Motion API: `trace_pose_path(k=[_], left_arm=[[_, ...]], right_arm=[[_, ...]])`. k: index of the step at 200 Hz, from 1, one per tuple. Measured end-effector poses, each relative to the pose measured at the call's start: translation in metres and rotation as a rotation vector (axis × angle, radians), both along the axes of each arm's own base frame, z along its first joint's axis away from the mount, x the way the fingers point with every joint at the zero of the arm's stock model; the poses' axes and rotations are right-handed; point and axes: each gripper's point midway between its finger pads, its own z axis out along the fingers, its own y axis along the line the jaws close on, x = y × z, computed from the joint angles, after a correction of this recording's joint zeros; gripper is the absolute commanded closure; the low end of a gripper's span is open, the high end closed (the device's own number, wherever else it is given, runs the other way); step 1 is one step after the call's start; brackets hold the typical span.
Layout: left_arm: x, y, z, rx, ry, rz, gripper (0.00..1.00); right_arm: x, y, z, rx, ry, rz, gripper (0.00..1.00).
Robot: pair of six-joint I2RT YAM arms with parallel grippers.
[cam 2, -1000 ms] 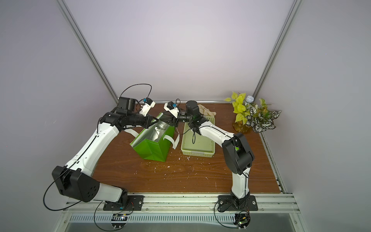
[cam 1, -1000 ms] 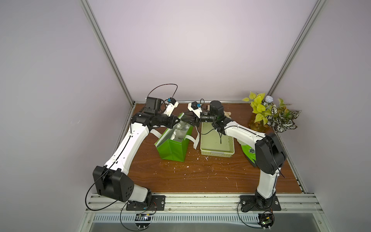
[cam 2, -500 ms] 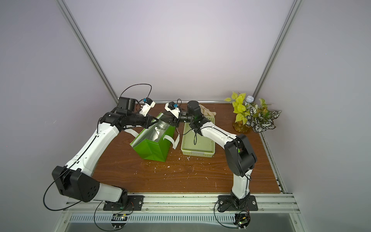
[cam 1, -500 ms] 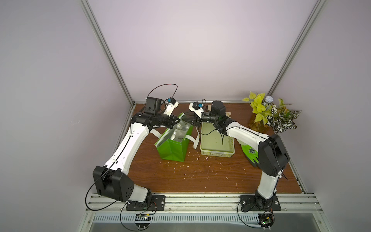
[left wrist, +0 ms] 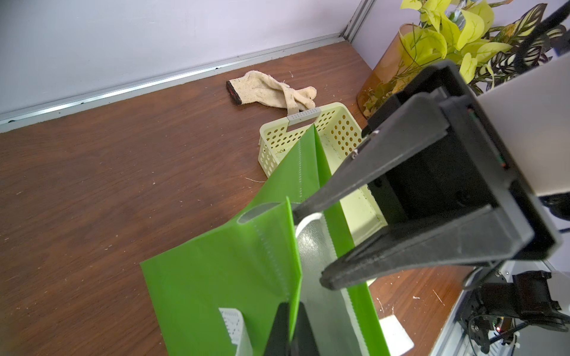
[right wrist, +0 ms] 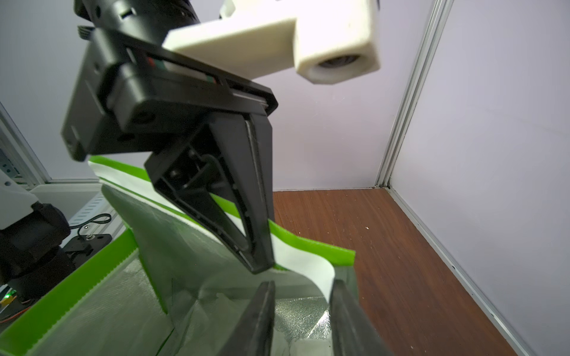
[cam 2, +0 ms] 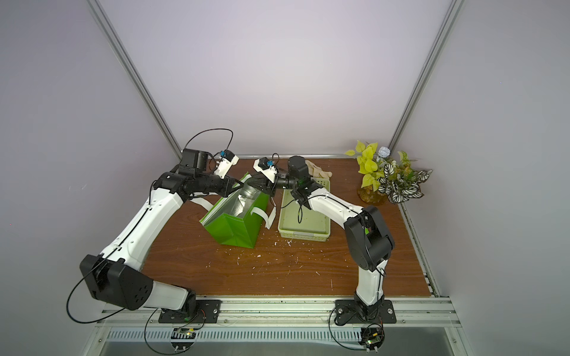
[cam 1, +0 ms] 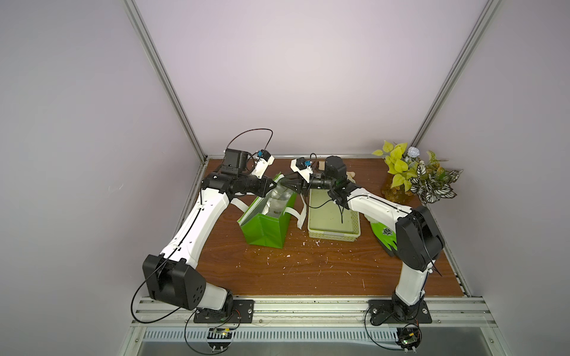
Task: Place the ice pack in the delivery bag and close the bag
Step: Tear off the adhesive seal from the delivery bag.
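Count: two arms, two grippers, one bag, one basket, one glove, one plant pot.

One bright green rectangular delivery bag with silver foil lining (cam 1: 266,226) (cam 2: 236,229) stands mid-table on the brown wooden table (cam 1: 308,277), mouth open upward. It has two white strap handles, one hanging off its left side (cam 1: 239,205) and one off its right (cam 1: 288,212).

The left gripper (cam 1: 273,186) (left wrist: 291,308) has its jaws closed flat on the bag's rim at the far left corner, with the green edge pinched between them. In the right wrist view its tip bites the white-hemmed rim (right wrist: 260,265).

The right gripper (cam 1: 285,184) (right wrist: 302,285) hangs over the far end of the bag's mouth. Its jaws are narrowly parted and clamp nothing; foil shows through the gap.

The ice pack reads as a whitish lump low on the bag's foil floor (right wrist: 308,342), outline unclear.

Around:
- One pale green perforated plastic basket (cam 1: 334,238) sits just right of the bag. The right forearm and a black cable (cam 1: 341,215) cross above it.
- One cream knitted glove (left wrist: 268,89) lies beyond the basket, near the far wall.
- One amber pot of yellow-green and striped leaves (cam 1: 413,175) stands in the far right corner.
- One flat green item with a black emblem (cam 1: 384,231) lies right of the basket, partly under the right arm.
- White crumbs (cam 1: 290,255) are scattered on the near side of the bag.
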Motion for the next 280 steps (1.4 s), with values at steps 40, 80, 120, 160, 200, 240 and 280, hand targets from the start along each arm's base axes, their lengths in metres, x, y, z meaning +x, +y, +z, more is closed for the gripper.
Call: trace_pose_path(k=[40, 80, 120, 160, 200, 240, 280], left_arm=[[0.0, 0.0, 0.0, 0.0, 0.0, 0.0, 0.96], [0.0, 0.0, 0.0, 0.0, 0.0, 0.0, 0.96], [0.0, 0.0, 0.0, 0.0, -0.001, 0.0, 0.94], [-0.001, 0.0, 0.002, -0.002, -0.003, 0.002, 0.75], [-0.008, 0.003, 0.018, -0.009, -0.048, 0.003, 0.5], [-0.009, 0.011, 0.043, -0.008, -0.106, 0.058, 0.3], [0.0, 0.023, 0.046, 0.027, -0.12, 0.145, 0.21]], right_arm=[[0.0, 0.002, 0.008, 0.012, -0.009, 0.002, 0.67], [-0.001, 0.003, 0.006, 0.012, -0.006, 0.006, 0.82], [-0.001, 0.005, 0.007, 0.011, -0.002, 0.008, 1.0], [-0.002, 0.006, 0.006, 0.009, 0.002, 0.012, 1.0], [-0.011, 0.012, 0.0, -0.001, 0.012, 0.032, 1.0], [-0.024, 0.019, -0.017, -0.021, 0.04, 0.057, 1.0], [-0.046, 0.019, -0.024, -0.034, 0.054, 0.081, 1.0]])
